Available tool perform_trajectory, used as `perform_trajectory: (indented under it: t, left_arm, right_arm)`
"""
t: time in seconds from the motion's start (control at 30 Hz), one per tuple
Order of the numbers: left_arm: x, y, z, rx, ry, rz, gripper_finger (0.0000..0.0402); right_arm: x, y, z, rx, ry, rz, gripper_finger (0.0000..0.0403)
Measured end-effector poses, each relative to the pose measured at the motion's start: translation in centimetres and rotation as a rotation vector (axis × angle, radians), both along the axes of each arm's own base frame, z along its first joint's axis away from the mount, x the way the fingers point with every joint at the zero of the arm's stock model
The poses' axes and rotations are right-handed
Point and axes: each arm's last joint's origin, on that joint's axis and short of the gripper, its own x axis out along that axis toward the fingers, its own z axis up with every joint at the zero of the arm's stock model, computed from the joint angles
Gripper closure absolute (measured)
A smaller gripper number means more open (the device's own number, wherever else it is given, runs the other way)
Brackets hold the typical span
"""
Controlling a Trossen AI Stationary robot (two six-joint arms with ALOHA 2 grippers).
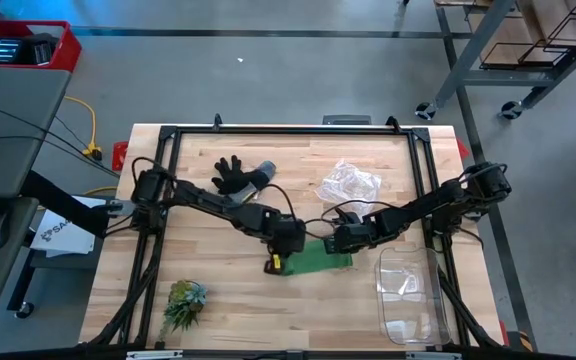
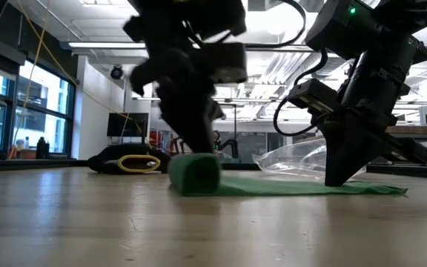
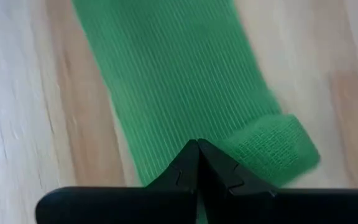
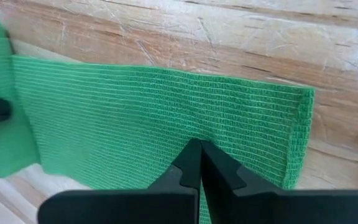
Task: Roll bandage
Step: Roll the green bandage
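The green bandage [image 1: 324,261] lies flat on the wooden table, its left end rolled into a short roll [image 2: 195,174]. My left gripper [image 3: 197,148] is shut, with its tips down at the rolled end; it also shows in the high view [image 1: 290,250]. My right gripper [image 4: 198,147] is shut, with its tips down on the flat strip near the free right end [image 4: 303,124]; it also shows in the high view [image 1: 339,243]. The strip between the two grippers lies flat. My left gripper sets its shut fingertips [image 3: 191,155] on the bandage right beside the rolled end [image 3: 272,149], coming from above and slanting down. The roll rests on the table. Whether the tips bear on the roll or on the flat layer beside it, I cannot tell. My right gripper presses its shut fingertips [image 2: 337,178] down on the flat single layer of the strip [image 4: 166,130], a short way in from the free end. The fingers come from above, slanting from the table's right. The strip lies flat on the table under them.
A black-and-grey glove [image 1: 238,177] lies at the far left. A crumpled clear bag [image 1: 350,183] is at the far middle and a clear plastic container [image 1: 408,295] at the near right. A spiky green plant tuft [image 1: 184,303] is at the near left. A black frame [image 1: 288,130] rims the table.
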Motion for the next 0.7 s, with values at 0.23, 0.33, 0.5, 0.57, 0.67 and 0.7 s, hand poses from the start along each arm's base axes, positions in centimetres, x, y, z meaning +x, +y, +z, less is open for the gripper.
perform_trajectory:
  t: [0.23, 0.33, 0.5, 0.57, 0.67, 0.7]
  left_arm:
    - [-3.8, -0.6, 1.3, -0.004, 0.047, -0.012, 0.0402]
    - [-5.8, -0.7, 1.9, -0.014, 0.044, 0.004, 0.0402]
    - [-8.8, -0.4, 3.2, -0.023, 0.019, 0.049, 0.0402]
    - [-9.8, -0.2, 3.9, -0.03, -0.005, 0.063, 0.0401]
    - [-10.7, 0.2, 5.5, -0.009, -0.075, 0.082, 0.0401]
    - [-10.6, 0.4, 6.1, 0.008, -0.123, 0.087, 0.0401]
  right_arm:
    - [0.0, 0.0, 0.0, -0.002, 0.0, 0.0, 0.0403]
    - [0.0, 0.0, 0.0, -0.003, 0.001, 0.001, 0.0403]
    - [0.0, 0.0, 0.0, -0.003, 0.0, 0.001, 0.0403]
    - [0.0, 0.0, 0.0, -0.002, 0.0, 0.0, 0.0403]
    - [0.0, 0.0, 0.0, 0.0, -0.001, -0.004, 0.0403]
    - [0.0, 0.0, 0.0, 0.0, -0.001, -0.005, 0.0403]
